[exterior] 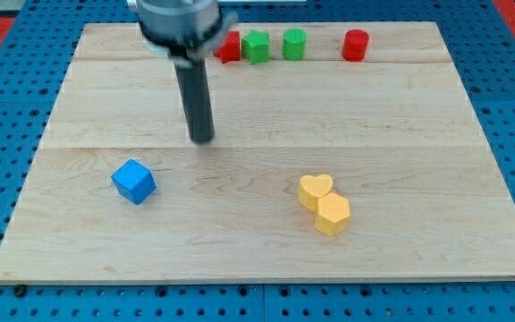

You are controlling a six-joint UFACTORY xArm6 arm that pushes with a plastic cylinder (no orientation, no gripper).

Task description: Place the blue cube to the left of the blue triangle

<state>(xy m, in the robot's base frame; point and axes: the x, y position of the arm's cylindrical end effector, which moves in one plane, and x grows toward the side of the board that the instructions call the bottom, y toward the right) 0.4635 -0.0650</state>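
Approaching is my read of the step in hand: my tip (202, 139) stands on the counter (401, 152) a little toward the far edge from the blue cube (133, 182) and slightly to the view's right of it, near but not touching. The blue cube sits in the near-left part of the counter, well apart from everything else. No blue triangle shows anywhere; it may be hidden behind the arm's housing near the far edge, I cannot tell. This rig carries no claw, only the rod, so there is nothing to release or clench. The rod hangs almost upright from a dark round housing that covers part of the far edge. Along that far edge stand a red block (230, 46) partly hidden by the housing, a green block (257, 46), a green cylinder (294, 43) and a red cylinder (355, 45). Toward the near-right lie a yellow heart (315, 190) and a yellow hexagon (333, 215), touching each other. Next, I judge, I must find the target before choosing which face of the cube to push.
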